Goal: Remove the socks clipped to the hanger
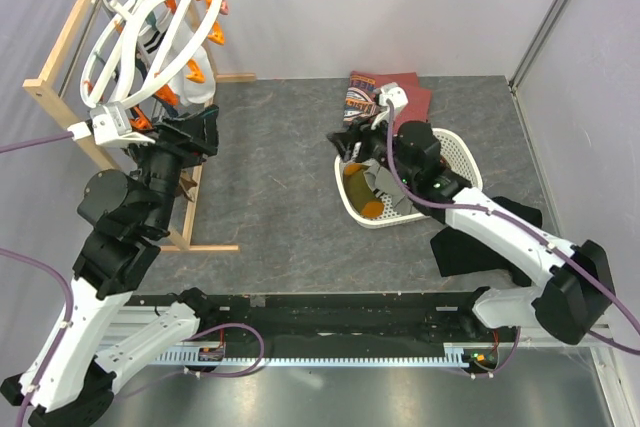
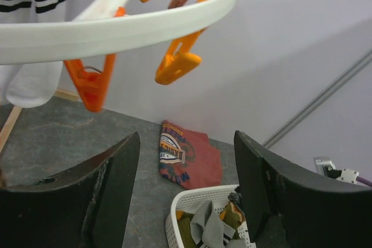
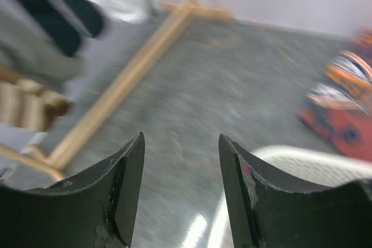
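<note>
The hanger (image 1: 150, 37) hung on the wooden rack (image 1: 55, 62) at rear left, a white sock (image 2: 32, 56) clipped on. The left gripper (image 2: 186, 143) sat beneath it, fingers spread and empty. The right gripper (image 1: 350, 147), likewise spread, hovered at the basket (image 1: 465, 157) beside a shirt (image 1: 405, 92).

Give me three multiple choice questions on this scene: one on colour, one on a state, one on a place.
1. The hanger's clips are: A blue; B orange; C green.
2. The left gripper is: A open, empty; B shut on a clip; C shut on the hanger.
3. The shirt lies: A on the hanger; B on the table beyond the basket; C in the left gripper.
1 B: the clips show orange. 2 A: its fingers stand apart, nothing between. 3 B: it lies flat past the basket.
</note>
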{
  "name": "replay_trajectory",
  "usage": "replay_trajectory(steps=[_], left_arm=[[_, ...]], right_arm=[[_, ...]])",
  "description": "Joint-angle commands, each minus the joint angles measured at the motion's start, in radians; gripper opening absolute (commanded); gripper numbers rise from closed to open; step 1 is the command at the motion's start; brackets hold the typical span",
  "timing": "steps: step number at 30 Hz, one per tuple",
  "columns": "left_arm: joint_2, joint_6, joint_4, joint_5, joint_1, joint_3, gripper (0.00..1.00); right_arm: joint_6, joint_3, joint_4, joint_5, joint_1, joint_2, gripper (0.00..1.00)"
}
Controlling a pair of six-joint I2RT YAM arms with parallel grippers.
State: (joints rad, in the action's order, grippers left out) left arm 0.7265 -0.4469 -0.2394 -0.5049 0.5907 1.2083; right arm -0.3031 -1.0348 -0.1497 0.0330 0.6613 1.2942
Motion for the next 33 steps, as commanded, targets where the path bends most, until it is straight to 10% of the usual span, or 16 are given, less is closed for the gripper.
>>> replay_trajectory(steps=[1, 12, 23, 26, 29, 33], left_arm=[[-0.033, 0.065, -0.028, 0.149, 0.0, 0.017, 0.75], [-0.101, 0.086, -0.126, 0.284, 0.0, 0.112, 0.81], [-0.229, 0.157, -0.185, 0.226, 0.0, 0.108, 0.82], [-0.257, 0.166, -0.207, 0.195, 0.0, 0.088, 0.82], [-0.288, 0.174, -0.231, 0.158, 0.0, 0.053, 0.82], [-0.323, 0.177, -0.276, 0.137, 0.001, 0.004, 0.82]], right_arm=[[0.045, -0.039, -0.416, -0.203, 0.128, 0.091, 0.63], [0.116, -0.437, -0.521, -0.049, 0.458, 0.509, 0.72], [0.194, -0.715, -0.508, 0.093, 0.52, 0.79, 0.71], [0.193, -0.74, -0.495, 0.079, 0.52, 0.826, 0.53], [0.203, -0.72, -0.498, 0.091, 0.518, 0.808, 0.02], [0.222, -0.654, -0.49, 0.107, 0.506, 0.723, 0.0]])
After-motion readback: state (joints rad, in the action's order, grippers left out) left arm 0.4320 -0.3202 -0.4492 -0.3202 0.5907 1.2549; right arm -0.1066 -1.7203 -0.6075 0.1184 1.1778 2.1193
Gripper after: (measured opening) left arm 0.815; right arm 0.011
